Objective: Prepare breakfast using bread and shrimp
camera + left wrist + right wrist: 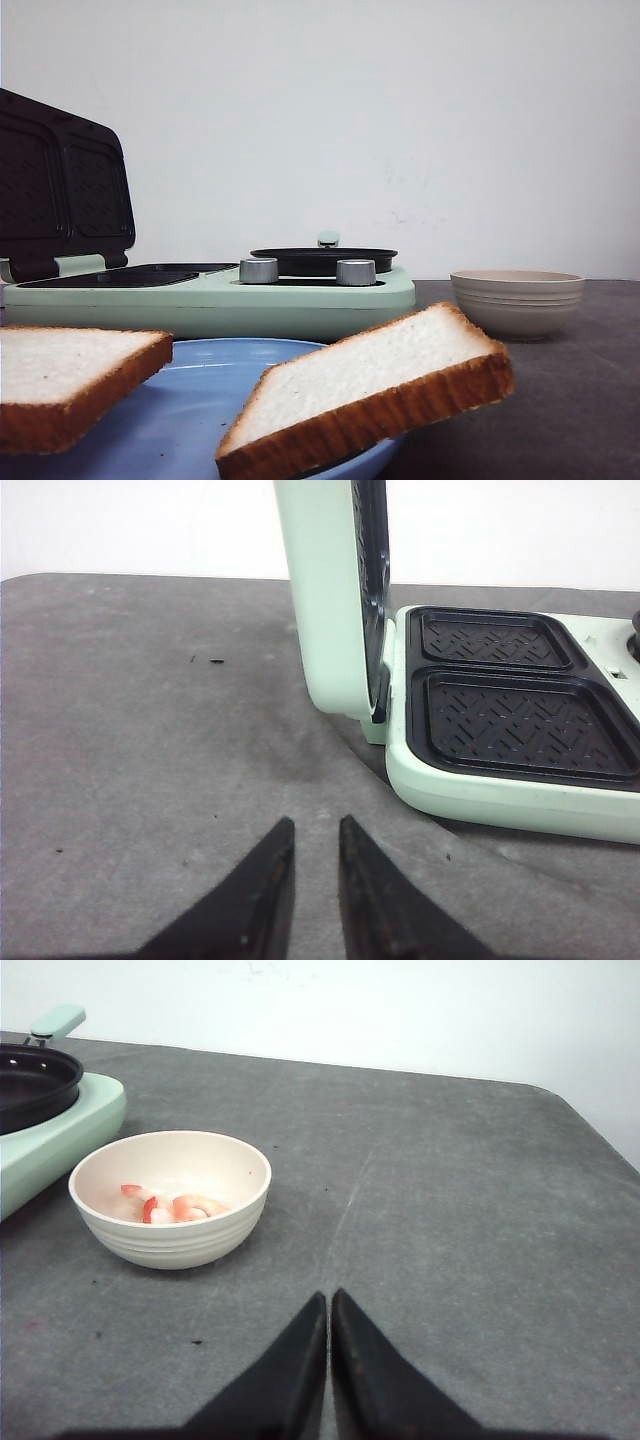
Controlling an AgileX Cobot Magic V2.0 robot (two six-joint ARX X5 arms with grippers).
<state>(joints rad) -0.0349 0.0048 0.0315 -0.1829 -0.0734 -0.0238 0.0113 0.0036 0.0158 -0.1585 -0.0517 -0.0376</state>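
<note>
Two bread slices [370,385] lay on the blue plate [190,410] nearest the camera, just before the green sandwich maker [210,295]. Beyond, the shrimp [172,1206] sat in a cream bowl [170,1240] right of that maker, ahead of the closed, empty right end effector [329,1305]; the left end effector [315,832], slightly parted, faced the bench beside its open plates.

a plain white wall [400,120] is filling the whole background, running unbroken from nine o'clock to three o'clock; a few faint scuff marks [405,215] are showing on it just right of centre; a dark grey table [450,1190] is stretching below, its matte surface carrying light scratches and tiny specks; soft, even light is falling across everything, casting only weak shadows
</note>
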